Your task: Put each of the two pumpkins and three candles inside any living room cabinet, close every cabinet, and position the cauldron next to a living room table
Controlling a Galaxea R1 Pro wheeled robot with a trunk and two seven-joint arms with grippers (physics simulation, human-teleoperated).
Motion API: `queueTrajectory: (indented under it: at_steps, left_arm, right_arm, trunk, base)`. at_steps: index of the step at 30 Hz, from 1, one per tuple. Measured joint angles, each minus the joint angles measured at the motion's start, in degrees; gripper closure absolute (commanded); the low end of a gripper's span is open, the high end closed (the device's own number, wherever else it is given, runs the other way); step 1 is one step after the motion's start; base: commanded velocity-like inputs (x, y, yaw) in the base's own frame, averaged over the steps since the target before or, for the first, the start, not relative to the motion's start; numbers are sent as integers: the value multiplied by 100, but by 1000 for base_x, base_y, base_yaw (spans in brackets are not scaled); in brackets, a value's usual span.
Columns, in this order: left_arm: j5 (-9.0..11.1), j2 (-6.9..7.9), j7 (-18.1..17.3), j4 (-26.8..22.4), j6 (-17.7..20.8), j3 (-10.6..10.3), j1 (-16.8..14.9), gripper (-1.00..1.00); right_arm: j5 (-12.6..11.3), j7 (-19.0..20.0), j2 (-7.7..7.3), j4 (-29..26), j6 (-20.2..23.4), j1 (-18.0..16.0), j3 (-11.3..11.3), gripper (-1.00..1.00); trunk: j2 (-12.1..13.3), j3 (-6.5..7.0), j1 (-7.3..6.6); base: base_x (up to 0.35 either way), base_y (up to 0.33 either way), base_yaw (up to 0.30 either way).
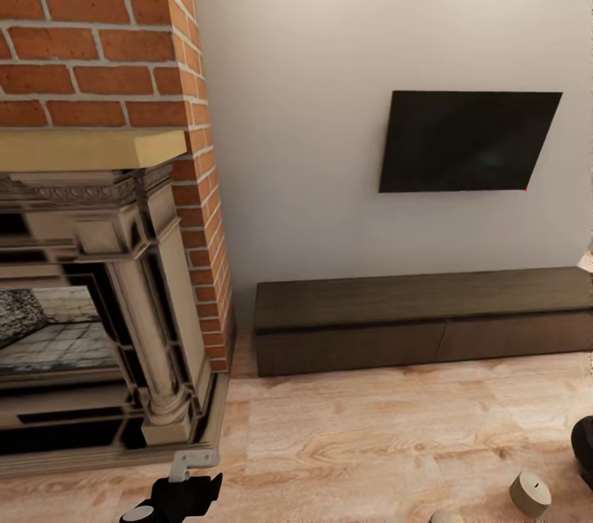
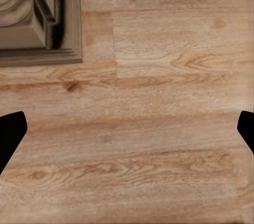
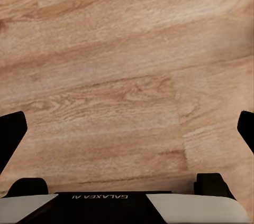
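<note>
Presently the robot is judged to be in transit, approaching the cabinet [image 1: 420, 325], which stands shut against the white wall beneath a dark wall screen [image 1: 468, 141]; nothing has yet been picked up. The left claw [image 2: 127, 129] shows only two dark fingertips at the frame edges, spread wide apart over bare wooden floor [image 2: 159, 145], with nothing between them. The right claw [image 3: 127, 129] is likewise fully spread and empty above the floor, the robot's own white-and-black base [image 3: 127, 205] below it. In the head view a pale cylindrical candle [image 1: 529, 494] stands on the floor near the lower right corner, a second pale object [image 1: 445, 517], cut by the frame, just beside it, and a black rounded form, probably the cauldron [image 1: 584, 449], at the right edge. No pumpkin can be made out. The next move calls for turning rightward toward these items and lowering a claw over the candle. A brick fireplace [image 1: 107, 218] with its stone surround crowds the left side and limits swing room there.
</note>
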Motion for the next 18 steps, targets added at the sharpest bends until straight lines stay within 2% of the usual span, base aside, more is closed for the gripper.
queueTrajectory:
  at_steps: [4,11,18]
  left_arm:
    - [-1,1,-4,-8,0,0,0,-100]
    - [0,2,-19,-25,-17,-4,0,-100]
    - [-5,2,-24,-28,-20,-9,0,-100]
  right_arm:
    - [6,0,0,7,0,1,0,-100]
    - [8,0,0,12,-8,3,0,-100]
    - [30,-12,-8,24,-56,5,21,-100]
  trunk:
    - [160,35,-88]
    - [162,-28,-89]
    - [161,-44,-90]
  base:
    - [0,0,-69]
    - [10,0,-46]
    - [195,0,-3]
